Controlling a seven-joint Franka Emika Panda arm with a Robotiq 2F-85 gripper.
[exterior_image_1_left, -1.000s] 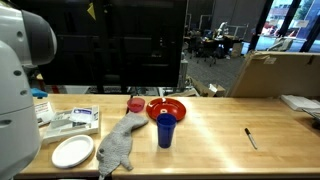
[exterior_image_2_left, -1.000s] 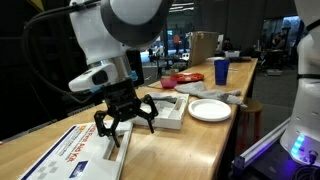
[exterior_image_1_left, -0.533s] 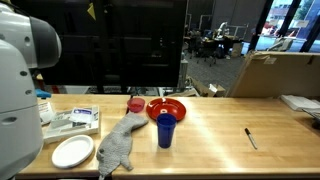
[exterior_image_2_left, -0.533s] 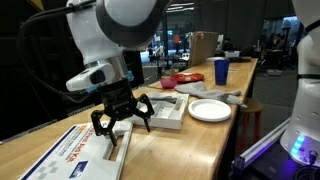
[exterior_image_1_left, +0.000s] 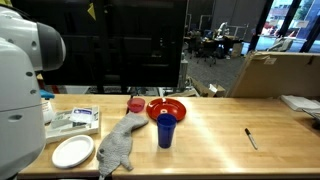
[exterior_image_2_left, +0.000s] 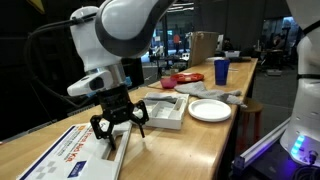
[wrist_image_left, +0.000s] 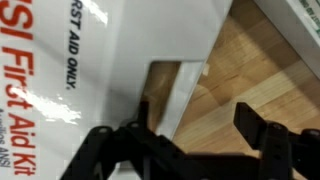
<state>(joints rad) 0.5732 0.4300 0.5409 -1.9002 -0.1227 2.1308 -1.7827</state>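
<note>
First-aid kit (exterior_image_2_left: 68, 152), a flat white box with red lettering, lies on the wooden table (exterior_image_2_left: 190, 148) directly under the gripper (exterior_image_2_left: 120, 128) and stretches away to one side of it. The gripper hangs low over the kit's edge with its jaws spread apart and a narrow white strip of the kit between them. In the wrist view the gripper (wrist_image_left: 172, 125) straddles what looks like a narrow white flap (wrist_image_left: 186, 95) at the kit's (wrist_image_left: 110, 60) border, though blur makes it hard to tell whether the fingers (wrist_image_left: 100, 150) touch it. Just beyond the gripper sits a white tray (exterior_image_2_left: 166, 112), then a white plate (exterior_image_2_left: 210, 110). A red bowl (exterior_image_2_left: 185, 77) and a blue cup (exterior_image_2_left: 221, 70) stand well apart, farther along.
</note>
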